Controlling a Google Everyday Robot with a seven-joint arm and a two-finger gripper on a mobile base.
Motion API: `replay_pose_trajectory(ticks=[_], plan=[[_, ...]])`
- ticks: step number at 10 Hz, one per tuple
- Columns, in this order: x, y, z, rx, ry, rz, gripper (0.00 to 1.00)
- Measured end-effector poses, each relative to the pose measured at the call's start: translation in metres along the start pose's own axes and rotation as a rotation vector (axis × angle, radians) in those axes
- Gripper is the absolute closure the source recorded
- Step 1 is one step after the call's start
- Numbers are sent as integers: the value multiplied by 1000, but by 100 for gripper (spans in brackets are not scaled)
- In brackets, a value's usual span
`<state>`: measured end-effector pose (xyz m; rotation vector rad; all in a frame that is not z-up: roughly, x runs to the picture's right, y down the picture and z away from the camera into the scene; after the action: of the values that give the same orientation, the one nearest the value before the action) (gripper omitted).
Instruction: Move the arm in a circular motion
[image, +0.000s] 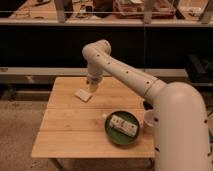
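Observation:
The arm is large, glossy and white, with small dark dots. It rises from the lower right, runs up and left to a bend above the table's far edge, then drops down. Its small pale gripper hangs well above the wooden table, close to the upper right of a small white flat object. I cannot see it holding anything.
A green plate with a white packet on it lies at the table's front right. A pale cup stands beside it, partly hidden by the arm. Dark shelving runs behind the table.

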<state>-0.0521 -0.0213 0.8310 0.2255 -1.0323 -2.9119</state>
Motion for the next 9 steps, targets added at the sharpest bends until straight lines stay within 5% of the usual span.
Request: replay_pose_trajectory(ticks=[4,9], plan=[[-92,62,-2,-14,-13,210,100],[-199,52,-25,-1,-105,349,100]])
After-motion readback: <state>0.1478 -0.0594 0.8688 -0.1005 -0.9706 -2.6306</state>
